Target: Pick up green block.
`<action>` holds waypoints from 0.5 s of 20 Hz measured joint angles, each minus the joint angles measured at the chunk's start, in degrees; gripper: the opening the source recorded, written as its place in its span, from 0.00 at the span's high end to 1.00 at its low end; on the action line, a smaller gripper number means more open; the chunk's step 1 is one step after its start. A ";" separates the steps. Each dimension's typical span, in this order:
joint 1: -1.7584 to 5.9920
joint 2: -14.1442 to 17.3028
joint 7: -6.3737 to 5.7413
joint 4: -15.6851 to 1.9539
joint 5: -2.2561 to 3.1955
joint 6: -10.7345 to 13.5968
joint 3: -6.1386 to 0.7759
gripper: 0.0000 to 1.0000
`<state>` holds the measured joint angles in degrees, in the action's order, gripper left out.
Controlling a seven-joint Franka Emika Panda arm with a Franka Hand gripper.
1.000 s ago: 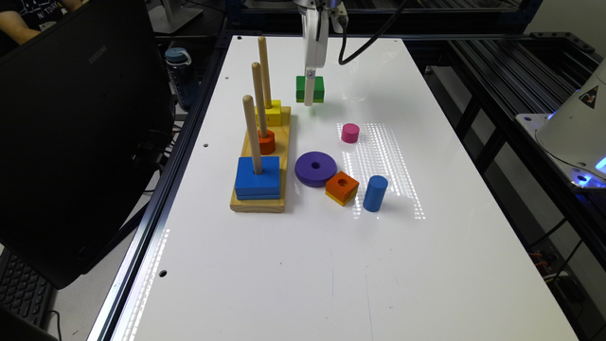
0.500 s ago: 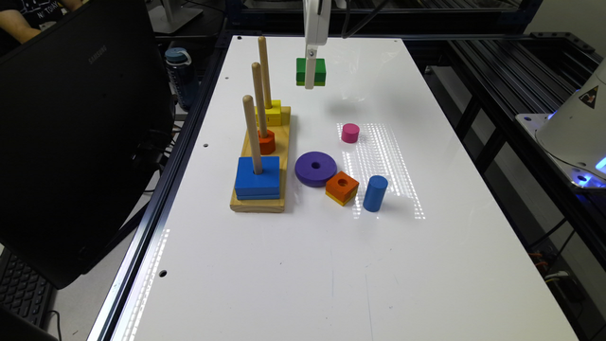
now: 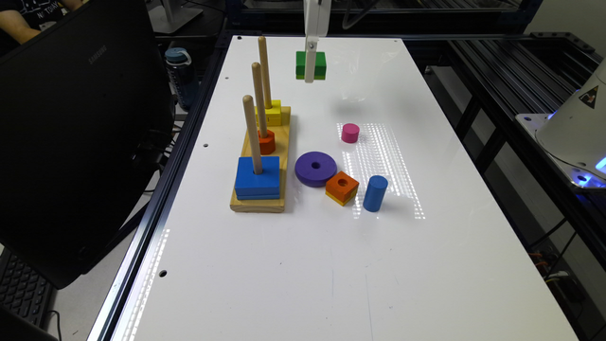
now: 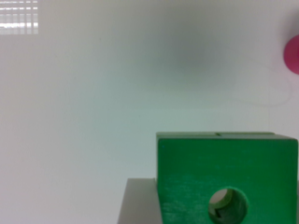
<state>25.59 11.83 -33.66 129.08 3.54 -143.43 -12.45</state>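
Claw (image 3: 310, 76) hangs above the far end of the table (image 3: 331, 265), pinching the green block (image 3: 319, 65), which is lifted clear of the surface; its shadow falls on the table beyond the pink cylinder (image 3: 350, 132). A white finger crosses the block's front face. In the wrist view the block (image 4: 224, 177) sits close up, its round hole showing, with a grey finger (image 4: 138, 203) against its side. Nearer the camera stand the peg board (image 3: 262, 156) with yellow, red and blue pieces, a purple ring (image 3: 316, 168), an orange block (image 3: 342, 187) and a blue cylinder (image 3: 375, 193).
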 joint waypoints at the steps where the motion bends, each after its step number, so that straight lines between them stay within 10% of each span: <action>1: 0.01 -0.27 0.00 0.27 -0.03 0.12 -0.01 1.00; 6: 0.04 -1.48 0.01 1.04 -0.15 0.51 -0.03 1.00; 10: 0.02 -5.86 0.63 1.09 -1.63 4.53 -0.26 1.00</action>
<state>25.62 5.97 -33.03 130.17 1.91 -138.90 -12.70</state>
